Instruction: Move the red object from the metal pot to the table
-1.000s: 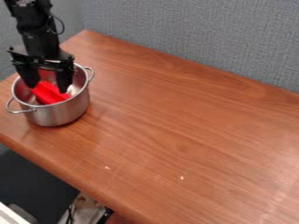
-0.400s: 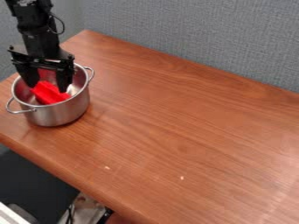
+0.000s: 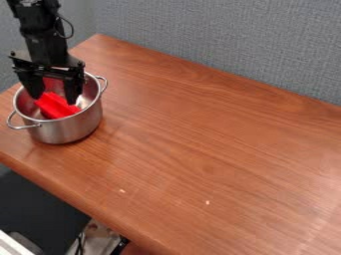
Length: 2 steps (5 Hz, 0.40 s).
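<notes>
A black robot gripper (image 3: 50, 88) is hanging open over a steel pot (image 3: 60, 125) holding a red block (image 3: 55, 105)

The gripper is pointing straight down with its two black fingers (image 3: 23, 78) spread wide, one reaching toward each side of the pot's rim. The long red block is lying tilted inside the pot, just below and between the fingertips; whether they are touching it cannot be told. The shiny pot is sitting near the left corner of a reddish-brown wooden table (image 3: 213, 139), directly under the fingers
</notes>
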Available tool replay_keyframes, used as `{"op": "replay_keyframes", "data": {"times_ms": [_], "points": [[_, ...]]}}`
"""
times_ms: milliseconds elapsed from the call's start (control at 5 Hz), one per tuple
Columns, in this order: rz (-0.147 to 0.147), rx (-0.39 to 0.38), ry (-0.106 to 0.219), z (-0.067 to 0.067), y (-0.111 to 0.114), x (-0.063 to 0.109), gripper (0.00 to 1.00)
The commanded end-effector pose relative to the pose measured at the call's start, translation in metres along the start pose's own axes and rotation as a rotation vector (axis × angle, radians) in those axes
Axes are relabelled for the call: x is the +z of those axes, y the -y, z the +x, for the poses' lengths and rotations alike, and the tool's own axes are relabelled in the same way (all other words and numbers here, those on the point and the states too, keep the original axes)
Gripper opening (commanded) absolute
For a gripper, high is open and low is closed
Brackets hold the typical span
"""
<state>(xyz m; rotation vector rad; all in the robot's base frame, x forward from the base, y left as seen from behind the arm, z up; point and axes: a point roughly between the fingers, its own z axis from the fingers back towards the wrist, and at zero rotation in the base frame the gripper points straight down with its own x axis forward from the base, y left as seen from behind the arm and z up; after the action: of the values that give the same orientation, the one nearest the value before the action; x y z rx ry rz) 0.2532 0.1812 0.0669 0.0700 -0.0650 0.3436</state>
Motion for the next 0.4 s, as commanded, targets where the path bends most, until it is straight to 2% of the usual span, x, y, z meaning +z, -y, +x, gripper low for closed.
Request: {"op": "replay_keyframes", "data": {"times_ms": [0,200], "points": [[0.021,-0.014,0.038,0.0104,-0.0006,0.0092,1.0],[0.025,-0.011,0.038,0.0112,-0.0009,0.0082,1.0]]}}
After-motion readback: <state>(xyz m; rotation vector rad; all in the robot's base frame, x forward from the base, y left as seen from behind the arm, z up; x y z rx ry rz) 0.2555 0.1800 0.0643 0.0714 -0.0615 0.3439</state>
